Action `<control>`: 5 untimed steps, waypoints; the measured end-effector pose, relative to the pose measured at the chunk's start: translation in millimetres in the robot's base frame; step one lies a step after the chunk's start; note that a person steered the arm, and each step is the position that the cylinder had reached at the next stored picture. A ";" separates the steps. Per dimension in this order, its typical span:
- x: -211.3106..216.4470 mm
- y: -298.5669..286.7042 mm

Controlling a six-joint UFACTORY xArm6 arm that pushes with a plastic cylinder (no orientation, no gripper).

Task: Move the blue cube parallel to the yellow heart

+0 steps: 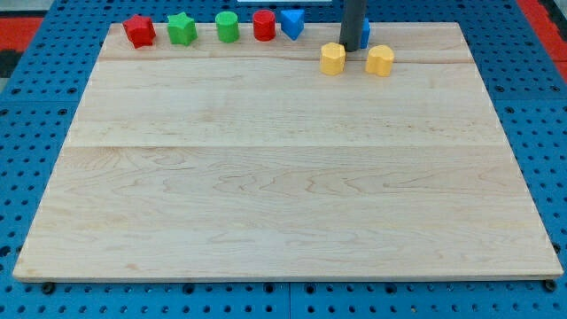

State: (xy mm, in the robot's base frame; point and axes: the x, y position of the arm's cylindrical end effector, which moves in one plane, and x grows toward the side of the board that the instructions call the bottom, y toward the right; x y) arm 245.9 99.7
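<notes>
Pale wooden desk point(283, 177), smooth grain. Yellow heart block point(380, 60) and yellow hexagonal block point(332, 58) lie near the view's top. My tip point(350, 50) stands between them, mostly hiding the blue cube point(365, 33) behind it. No claw fitted; grip state not applicable.

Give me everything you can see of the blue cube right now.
Only a thin sliver of the blue cube shows, peeking out on the view's right of the dark rod near the board's top edge. The rod hides the rest, so its faces and tilt cannot be judged. My tip sits in front of it, seemingly against it. It lies between and just above the two yellow blocks; contact with them is unclear.
</notes>
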 end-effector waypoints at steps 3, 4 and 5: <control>-20.9 7.1; -27.9 8.1; -30.6 9.8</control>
State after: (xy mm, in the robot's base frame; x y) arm 215.3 109.5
